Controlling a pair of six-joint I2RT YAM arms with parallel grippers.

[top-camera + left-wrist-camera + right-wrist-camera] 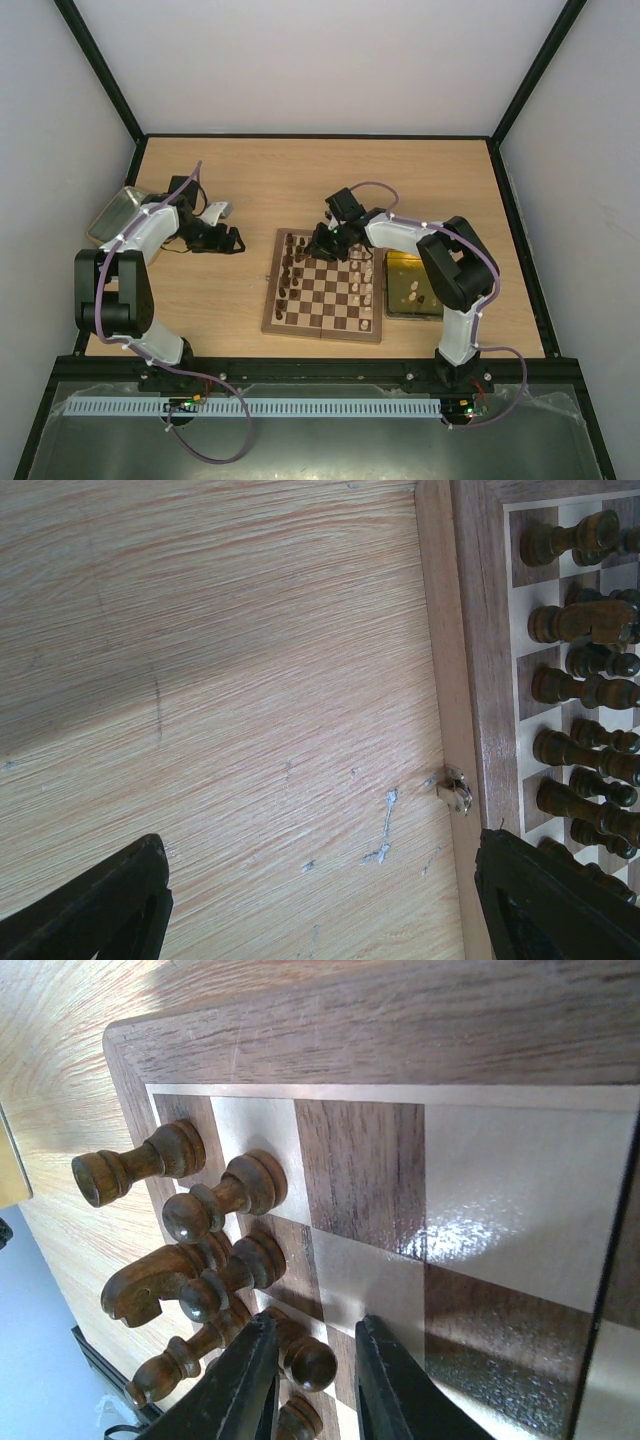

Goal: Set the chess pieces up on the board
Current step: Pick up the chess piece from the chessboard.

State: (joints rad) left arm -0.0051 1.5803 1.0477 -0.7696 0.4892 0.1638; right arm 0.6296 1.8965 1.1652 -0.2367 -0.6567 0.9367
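Two columns of dark chess pieces (292, 272) upright along the left side of the board (325, 300), pale chess pieces (366, 285) along its right side. Over the board's far edge, near its far-left corner, the right gripper (318, 1325), jaws narrowly apart, one finger on either side of a dark pawn (308, 1360) standing in the inner column. A sliver of square visible between that pawn and the finger nearer the board's middle; contact on the other side impossible to judge. Beyond that pawn, toward the board's corner, more dark pawns, with a rook (135, 1165) on the corner square and a knight (150, 1285) next to it in the outer column. Just off the board's left edge, the left gripper (320, 880) over the table (200, 680), jaws spread wide with nothing between them, near a small brass clasp (456, 790) on the board's rim. Just beside the board's right edge, a yellowish tray (400, 265) with a few small pieces inside. Well to the board's left, a grey metal tray (110, 215).
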